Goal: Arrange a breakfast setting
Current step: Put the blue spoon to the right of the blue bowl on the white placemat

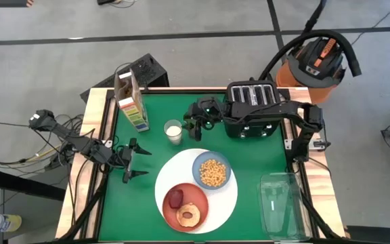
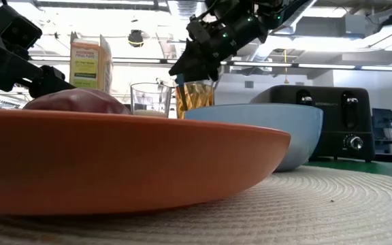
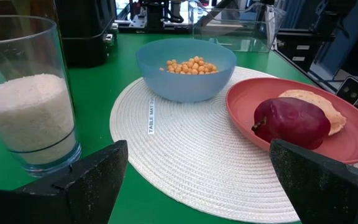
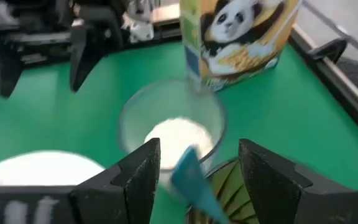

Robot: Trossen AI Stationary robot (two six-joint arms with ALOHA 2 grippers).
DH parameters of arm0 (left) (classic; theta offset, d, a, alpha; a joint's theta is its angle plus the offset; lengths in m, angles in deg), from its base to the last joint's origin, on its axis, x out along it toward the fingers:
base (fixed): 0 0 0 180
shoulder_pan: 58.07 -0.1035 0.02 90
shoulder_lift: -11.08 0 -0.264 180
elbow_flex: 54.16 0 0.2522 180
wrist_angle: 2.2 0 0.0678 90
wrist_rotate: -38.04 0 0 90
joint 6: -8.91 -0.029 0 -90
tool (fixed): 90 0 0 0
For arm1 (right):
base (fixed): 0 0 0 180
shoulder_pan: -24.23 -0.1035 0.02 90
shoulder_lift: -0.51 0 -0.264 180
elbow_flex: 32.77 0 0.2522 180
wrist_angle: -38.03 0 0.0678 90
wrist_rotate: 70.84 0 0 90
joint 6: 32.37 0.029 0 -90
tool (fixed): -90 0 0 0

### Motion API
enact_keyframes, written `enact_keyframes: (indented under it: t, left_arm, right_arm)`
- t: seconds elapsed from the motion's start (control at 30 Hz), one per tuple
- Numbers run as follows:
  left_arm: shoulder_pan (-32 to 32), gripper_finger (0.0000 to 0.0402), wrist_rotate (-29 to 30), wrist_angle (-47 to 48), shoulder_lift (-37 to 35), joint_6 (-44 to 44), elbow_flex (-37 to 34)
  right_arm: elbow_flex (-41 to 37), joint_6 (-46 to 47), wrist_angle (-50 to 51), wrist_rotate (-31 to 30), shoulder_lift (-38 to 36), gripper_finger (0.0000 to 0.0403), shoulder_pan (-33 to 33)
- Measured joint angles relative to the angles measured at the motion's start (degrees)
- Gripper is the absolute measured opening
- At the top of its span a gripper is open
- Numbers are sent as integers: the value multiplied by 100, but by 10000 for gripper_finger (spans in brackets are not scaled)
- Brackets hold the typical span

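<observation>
A light-blue bowl (image 1: 212,171) of cereal and an orange-red plate (image 1: 185,207) holding a dark red fruit (image 3: 291,121) and a ring pastry rest on a round white woven mat (image 1: 230,203). My right gripper (image 1: 193,125) hangs open over an amber striped cup (image 2: 194,99), beside a glass of white grains. A blue spoon handle (image 4: 194,177) stands up between its fingers. My left gripper (image 1: 135,163) waits open near the table's left edge, with nothing between its fingers. My right gripper comes from above at a slant, with its fingers on either side of the spoon's blue handle (image 4: 194,177). The handle is blurred, and I cannot tell whether a finger touches it.
A black toaster (image 1: 252,108) stands at the far right, behind my right arm. A cereal box (image 1: 131,102) stands at the far left. A clear plastic container (image 1: 283,203) sits at the near right corner. Bare green table lies between my left gripper and the mat.
</observation>
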Motion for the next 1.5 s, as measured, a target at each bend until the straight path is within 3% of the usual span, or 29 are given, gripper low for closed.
enact_keyframes:
  t: [0.27,0.73,1.2,1.5]
  left_arm:
    - [-2,378,11,-2,0,0,0]
    - [-1,378,19,-1,1,0,0]
    - [0,378,26,0,2,0,0]
    - [-2,378,24,-2,0,0,0]
  right_arm:
    - [10,109,-7,26,66,228,11]
    - [10,137,66,44,66,102,22]
    - [25,115,125,39,51,23,136]
    - [16,35,218,44,1,19,173]
